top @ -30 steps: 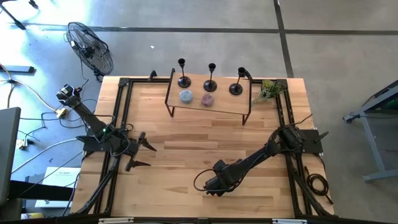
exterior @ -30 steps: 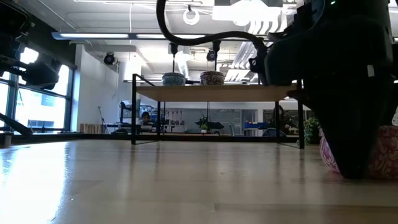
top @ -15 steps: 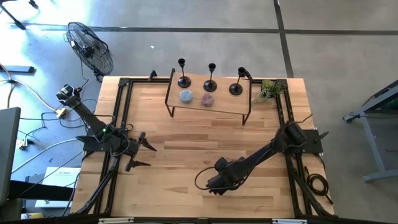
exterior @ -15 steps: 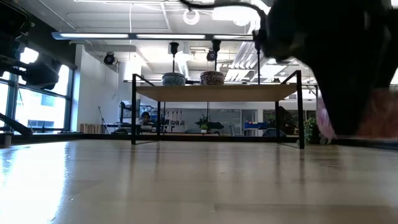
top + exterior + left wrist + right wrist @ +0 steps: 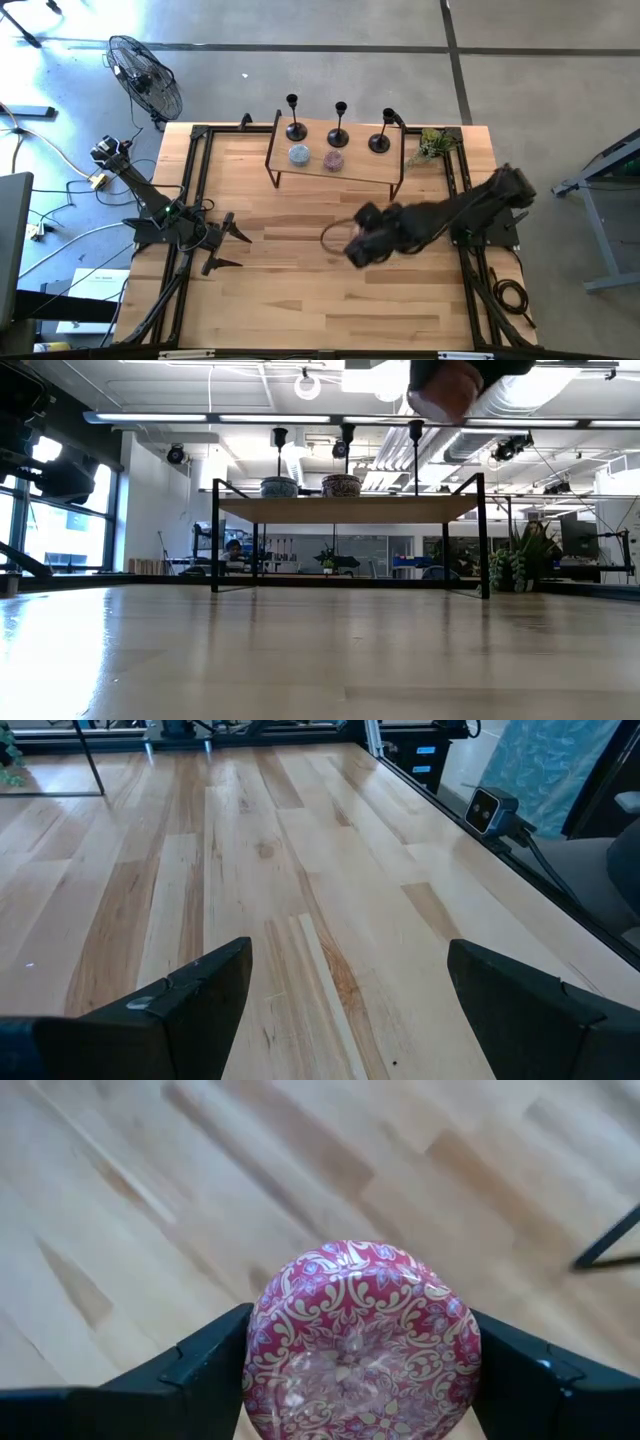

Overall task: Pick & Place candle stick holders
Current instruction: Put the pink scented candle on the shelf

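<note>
While the left gripper [image 5: 232, 248] waits at the table's [image 5: 300, 300] left edge, jaws apart and empty, the right gripper [image 5: 362, 245] hangs above mid-table, clamped on a red patterned bowl [image 5: 362, 1342]. Three holders [image 5: 338, 126] stand in a row on the raised shelf [image 5: 360, 173] at the far side. Two bowls [image 5: 316, 156] sit just in front of them. Small plant [image 5: 433, 146] beside shelf's right end.

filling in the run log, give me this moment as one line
right gripper: shut on red patterned bowl, lifted over table | left gripper: open, waiting at left edge | candle stick holders: on shelf
</note>
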You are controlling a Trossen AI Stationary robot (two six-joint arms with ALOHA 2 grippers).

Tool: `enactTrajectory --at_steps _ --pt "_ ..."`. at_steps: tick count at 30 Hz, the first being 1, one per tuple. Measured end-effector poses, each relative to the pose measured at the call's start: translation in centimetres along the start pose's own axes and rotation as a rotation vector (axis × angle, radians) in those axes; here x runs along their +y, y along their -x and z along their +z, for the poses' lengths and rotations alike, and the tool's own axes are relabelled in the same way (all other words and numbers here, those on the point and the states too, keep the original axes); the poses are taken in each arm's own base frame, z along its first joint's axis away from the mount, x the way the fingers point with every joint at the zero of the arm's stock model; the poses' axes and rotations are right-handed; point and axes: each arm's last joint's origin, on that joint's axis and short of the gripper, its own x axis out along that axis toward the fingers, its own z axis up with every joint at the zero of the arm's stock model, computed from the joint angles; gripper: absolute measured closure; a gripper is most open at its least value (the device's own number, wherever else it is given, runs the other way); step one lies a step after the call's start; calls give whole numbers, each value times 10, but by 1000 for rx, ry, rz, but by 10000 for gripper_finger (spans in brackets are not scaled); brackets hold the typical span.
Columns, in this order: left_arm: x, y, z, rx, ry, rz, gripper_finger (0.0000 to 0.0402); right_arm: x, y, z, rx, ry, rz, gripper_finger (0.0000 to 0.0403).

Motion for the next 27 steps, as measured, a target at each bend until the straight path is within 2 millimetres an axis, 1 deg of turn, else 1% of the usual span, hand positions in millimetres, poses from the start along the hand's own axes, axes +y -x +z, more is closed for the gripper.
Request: enactTrajectory --at_steps 4,7,10,15,18,21,27 --pt "0 0 0 0 0 0 71 -26 15 31 -64 -24 28 111" --pt "0 0 0 1 0 0 71 -44 19 54 -109 -23 33 111" --pt "0 0 0 0 0 0 71 -60 16 78 -145 -28 33 111" --pt "0 0 0 0 0 0 71 -88 1 113 -118 -56 44 111" --pt "0 0 0 0 0 0 71 -104 -8 127 -94 -82 16 111" --pt "0 0 0 0 0 0 71 -119 -14 136 -69 -122 2 111" --pt "0 0 0 0 0 0 71 -138 -24 144 -8 -165 -36 111"
